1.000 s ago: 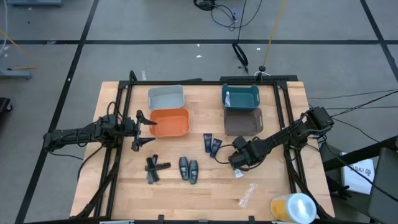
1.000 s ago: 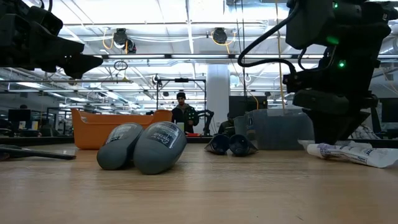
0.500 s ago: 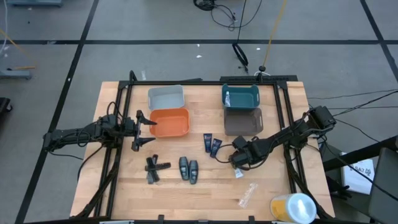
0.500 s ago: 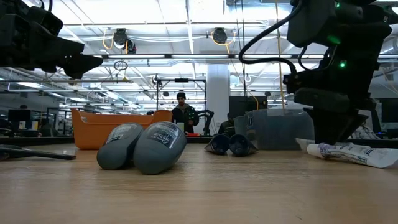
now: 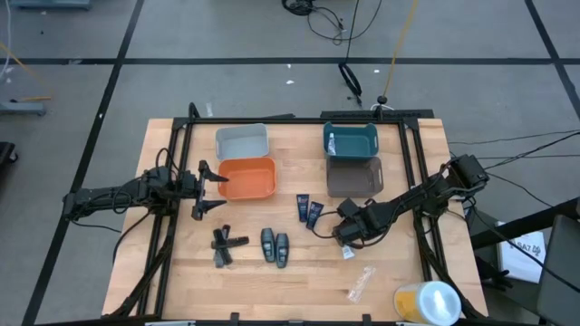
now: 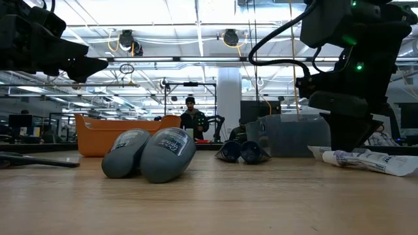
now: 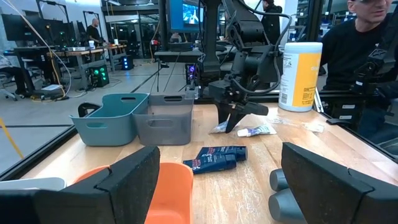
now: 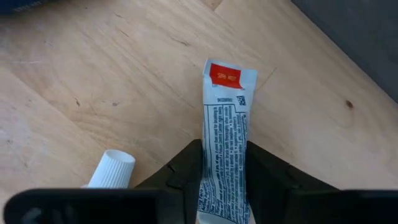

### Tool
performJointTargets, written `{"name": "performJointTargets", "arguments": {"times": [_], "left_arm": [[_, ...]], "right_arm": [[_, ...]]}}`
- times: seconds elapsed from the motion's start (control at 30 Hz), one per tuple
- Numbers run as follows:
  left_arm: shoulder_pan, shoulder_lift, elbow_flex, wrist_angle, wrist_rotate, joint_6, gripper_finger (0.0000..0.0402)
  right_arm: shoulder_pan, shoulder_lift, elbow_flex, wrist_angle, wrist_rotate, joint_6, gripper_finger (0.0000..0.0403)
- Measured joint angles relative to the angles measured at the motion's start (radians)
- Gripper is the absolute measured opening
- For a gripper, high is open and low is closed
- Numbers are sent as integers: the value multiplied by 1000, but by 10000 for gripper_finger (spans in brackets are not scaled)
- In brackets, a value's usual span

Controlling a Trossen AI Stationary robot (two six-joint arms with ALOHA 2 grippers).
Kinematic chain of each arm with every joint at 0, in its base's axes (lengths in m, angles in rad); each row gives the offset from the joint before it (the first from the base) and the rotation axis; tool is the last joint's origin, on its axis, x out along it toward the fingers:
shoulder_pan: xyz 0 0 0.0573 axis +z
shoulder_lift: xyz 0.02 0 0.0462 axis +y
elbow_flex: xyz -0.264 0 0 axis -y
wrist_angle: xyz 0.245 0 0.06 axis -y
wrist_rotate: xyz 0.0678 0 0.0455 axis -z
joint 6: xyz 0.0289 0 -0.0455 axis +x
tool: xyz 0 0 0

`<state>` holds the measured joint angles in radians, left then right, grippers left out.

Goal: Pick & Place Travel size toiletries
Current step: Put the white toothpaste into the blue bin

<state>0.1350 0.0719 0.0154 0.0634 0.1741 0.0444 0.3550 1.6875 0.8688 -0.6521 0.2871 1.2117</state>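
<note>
Left tool (image 5: pixel 201 190), fingers spread and empty, waits by the orange bin (image 5: pixel 247 178). On the desk (image 5: pixel 299 281) lie black sticks (image 5: pixel 224 246), grey ovals (image 5: pixel 275 246) and blue tubes (image 5: pixel 308 211), all unsorted. Right tool (image 5: pixel 345 237) pinches a white tube (image 8: pixel 222 146) lying on the wood. Judged: most items remain to be binned.

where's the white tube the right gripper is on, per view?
High: white tube, only its end showing under the right gripper.
Low: far right, lying on the table.
Left wrist: mid-frame, below that gripper.
Right wrist: centre, between the fingers.
Shared landmark: grey bin.
</note>
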Motion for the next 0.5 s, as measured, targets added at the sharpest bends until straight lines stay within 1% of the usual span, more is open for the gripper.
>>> {"name": "performJointTargets", "arguments": {"times": [0.33,0.5], "left_arm": [[0,0,0,0,0,0,328],[0,0,0,0,0,0,328]], "right_arm": [[0,0,0,-2,3,-7,86],[1,0,0,-2,16,-59,86]]}}
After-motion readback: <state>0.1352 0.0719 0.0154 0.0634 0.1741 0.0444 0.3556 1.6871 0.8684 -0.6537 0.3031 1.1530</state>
